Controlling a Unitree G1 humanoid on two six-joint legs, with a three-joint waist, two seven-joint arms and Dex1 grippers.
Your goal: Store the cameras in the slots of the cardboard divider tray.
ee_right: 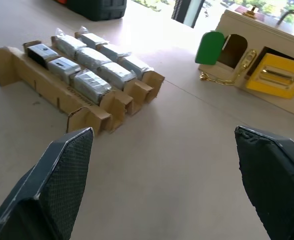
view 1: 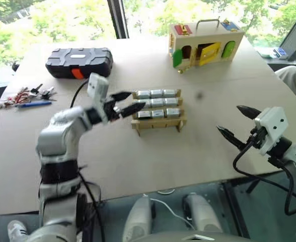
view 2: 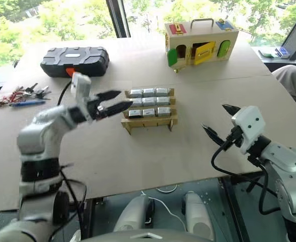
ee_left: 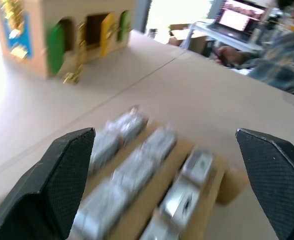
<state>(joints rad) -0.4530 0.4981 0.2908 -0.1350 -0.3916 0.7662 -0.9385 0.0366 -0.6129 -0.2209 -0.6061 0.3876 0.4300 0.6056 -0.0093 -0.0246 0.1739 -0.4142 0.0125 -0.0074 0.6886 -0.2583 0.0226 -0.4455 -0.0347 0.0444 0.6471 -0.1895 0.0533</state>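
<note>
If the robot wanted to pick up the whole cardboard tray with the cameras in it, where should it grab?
Probably by its two short ends, one gripper on each side. The cardboard tray is long sideways, and nine cameras fill its three rows, so the top offers no free edge. The left gripper hovers at one end with open jaws; the right gripper waits open too.

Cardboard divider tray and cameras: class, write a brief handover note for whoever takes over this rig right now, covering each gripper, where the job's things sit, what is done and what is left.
Left gripper: open, holding nothing, just beside the left end of the cardboard divider tray.
Right gripper: open, holding nothing, over bare table to the right of the tray.
Cameras: nine, in three rows of three, all seated in the tray's slots near mid-table.
Done: every camera in sight is stored.
Left: no loose camera shows on the table; probably only to draw both arms back and check the seating.
</note>
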